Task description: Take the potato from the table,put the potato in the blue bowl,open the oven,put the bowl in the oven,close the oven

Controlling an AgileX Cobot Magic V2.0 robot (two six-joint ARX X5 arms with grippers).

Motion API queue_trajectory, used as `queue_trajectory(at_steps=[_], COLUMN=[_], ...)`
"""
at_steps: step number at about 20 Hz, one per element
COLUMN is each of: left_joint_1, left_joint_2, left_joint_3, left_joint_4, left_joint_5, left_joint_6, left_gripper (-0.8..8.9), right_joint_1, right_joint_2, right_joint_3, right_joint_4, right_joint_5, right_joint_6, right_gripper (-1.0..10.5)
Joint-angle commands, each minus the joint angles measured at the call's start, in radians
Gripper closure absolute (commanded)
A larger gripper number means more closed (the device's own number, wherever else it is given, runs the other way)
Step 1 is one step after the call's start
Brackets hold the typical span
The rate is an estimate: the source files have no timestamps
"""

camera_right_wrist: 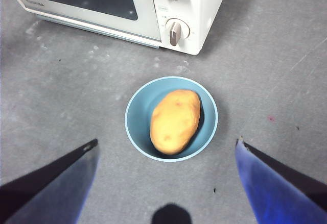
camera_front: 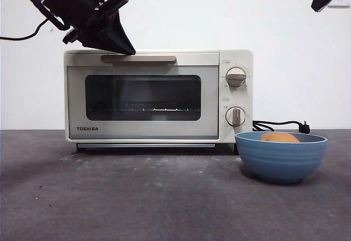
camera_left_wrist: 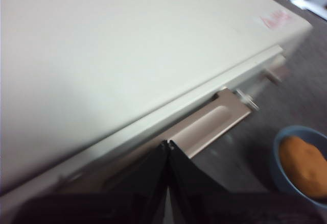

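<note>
We see the cream-white boxy TOSHIBA toaster oven standing on the flat dark grey matte table, its door with the dark glass window closed. The beige bar handle runs along the top of the door, and 2 round knobs sit one above the other on the panel beside it.

Our left gripper hangs at the oven's upper front edge, its 2 black jaws pressed together into a single point. In the front view, the tip sits just above the handle's middle; we cannot tell whether it touches.

The roundish tan-yellow potato lies inside the round medium-blue bowl, which stands on the table just in front of the oven's knob side. From the front, only the potato's top shows over the lighter rim.

Our right gripper hovers high above the bowl with its jaws spread wide apart, gripping nothing. A black cord trails behind the bowl.
</note>
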Motion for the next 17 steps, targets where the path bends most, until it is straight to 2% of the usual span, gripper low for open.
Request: queue_trajectory(at_steps=[1, 9, 17], left_joint_1=[-0.032, -0.092, -0.112], left_joint_2=[0.027, -0.005, -0.043], left_joint_3=[-0.033, -0.033, -0.033], left_joint_4=[-0.161, -0.489, -0.555], left_joint_5=[-0.008, -0.004, 0.041], left_joint_6=[0.029, 0.029, 0.029], left_gripper=[8.21, 8.21, 8.21], right_joint_1=[0.001, 0.001, 0.0], right_joint_2=[-0.002, -0.002, 0.0], right_joint_3=[-0.007, -0.007, -0.007], right_joint_4=[0.005, 0.004, 0.002], right_joint_5=[0.002, 0.004, 0.007], right_joint_6=[0.009, 0.028, 0.107], right_gripper=[5.1, 5.1, 5.1])
